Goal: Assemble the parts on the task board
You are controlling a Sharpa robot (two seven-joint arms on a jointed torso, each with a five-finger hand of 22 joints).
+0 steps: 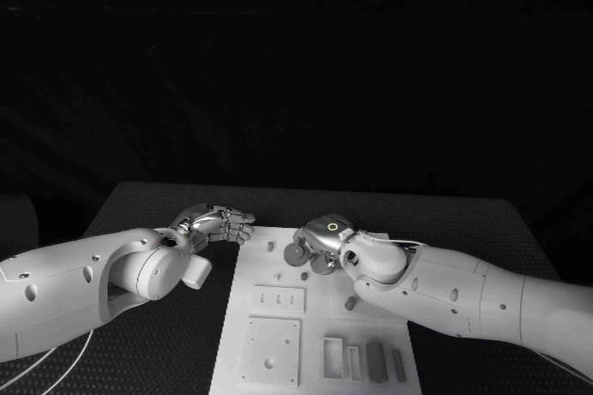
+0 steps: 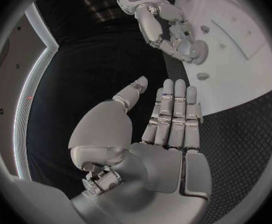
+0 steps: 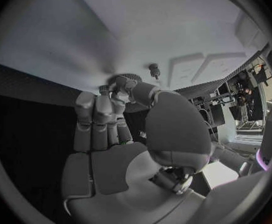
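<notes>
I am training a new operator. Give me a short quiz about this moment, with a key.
1. True or false: the left robot hand holds a part.
2. Which one grips the round part at the task board? A: the left robot hand. B: the right robot hand.
3. Fill in: the task board lies on a ___ table.
Key: 1 false; 2 B; 3 black.

Left hand (image 1: pixel 218 224) flat, fingers straight — right hand (image 1: pixel 324 241) curled, fingertips down.
</notes>
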